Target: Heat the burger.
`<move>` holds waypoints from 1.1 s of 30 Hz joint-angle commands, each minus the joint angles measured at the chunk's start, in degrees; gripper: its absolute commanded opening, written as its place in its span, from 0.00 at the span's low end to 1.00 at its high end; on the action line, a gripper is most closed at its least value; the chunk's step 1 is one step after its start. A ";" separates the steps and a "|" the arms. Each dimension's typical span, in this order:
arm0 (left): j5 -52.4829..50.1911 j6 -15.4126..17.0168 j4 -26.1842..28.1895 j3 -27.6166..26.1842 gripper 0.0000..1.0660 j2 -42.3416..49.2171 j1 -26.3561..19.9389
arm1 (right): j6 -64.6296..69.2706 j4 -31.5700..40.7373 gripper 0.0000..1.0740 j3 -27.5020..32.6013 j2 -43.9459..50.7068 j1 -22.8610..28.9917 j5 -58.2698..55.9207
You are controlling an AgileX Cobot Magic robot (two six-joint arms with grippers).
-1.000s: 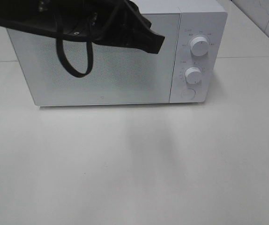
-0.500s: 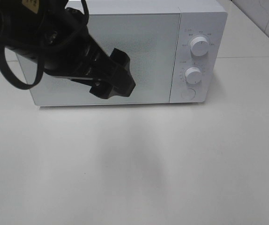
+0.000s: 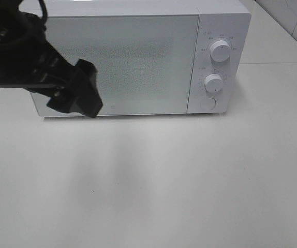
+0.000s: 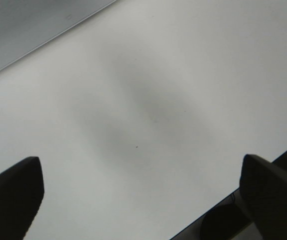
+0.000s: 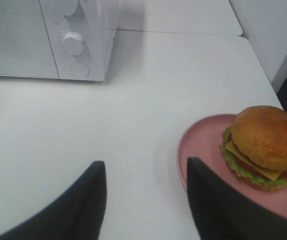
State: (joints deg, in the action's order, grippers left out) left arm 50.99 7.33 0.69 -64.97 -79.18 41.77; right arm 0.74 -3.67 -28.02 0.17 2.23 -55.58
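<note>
From the high exterior camera, a white microwave (image 3: 138, 57) stood at the back of the pale counter (image 3: 179, 181), its door shut and facing forward. Two round knobs, the upper knob (image 3: 220, 51) and the lower knob (image 3: 213, 83), sat on its right-hand panel above a round button (image 3: 207, 103). The left tool (image 3: 78, 95), black and bulky, hung in front of the door's lower left corner, above the counter; how its jaws stood could not be read from here. A soft grey shadow lay on the counter below it. Neither the burger nor the right tool appeared in this view.

In the left wrist view, the left tool's (image 4: 138, 190) two dark fingertips (image 4: 13, 192) stood far apart at the picture's edges with only bare counter between them, so it was wide and empty. The microwave's lower edge (image 4: 28, 25) showed in one corner.

In the right wrist view, the right tool (image 5: 143, 200) was parted about halfway with nothing between its fingers. The burger (image 5: 263, 147) sat upright, bun dome upward, on a round pink plate (image 5: 203, 150) on the counter, beside the tool and apart from it. Being round, it showed no clear long axis. Open counter lay between the plate and the microwave's control panel (image 5: 76, 42).
</note>
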 commanded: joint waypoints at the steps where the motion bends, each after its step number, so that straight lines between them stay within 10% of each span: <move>1: 2.86 0.46 0.06 -0.63 0.95 1.49 -2.52 | 0.23 0.11 0.48 0.00 1.60 -0.06 0.52; 14: 12.95 -6.70 -0.11 -0.57 0.95 7.56 -21.66 | 0.23 0.11 0.48 0.00 1.60 -0.06 0.52; 24: 13.24 -18.45 -0.34 2.35 0.95 11.69 -43.26 | 0.23 0.11 0.48 0.00 1.60 -0.06 0.52; 33: 13.06 -18.45 0.46 5.84 0.95 16.44 -45.49 | 0.23 0.11 0.48 0.00 1.60 -0.06 0.52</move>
State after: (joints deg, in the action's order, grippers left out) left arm 63.88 -11.00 0.52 -59.42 -63.48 -3.67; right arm 0.74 -3.67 -28.02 0.17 2.23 -55.58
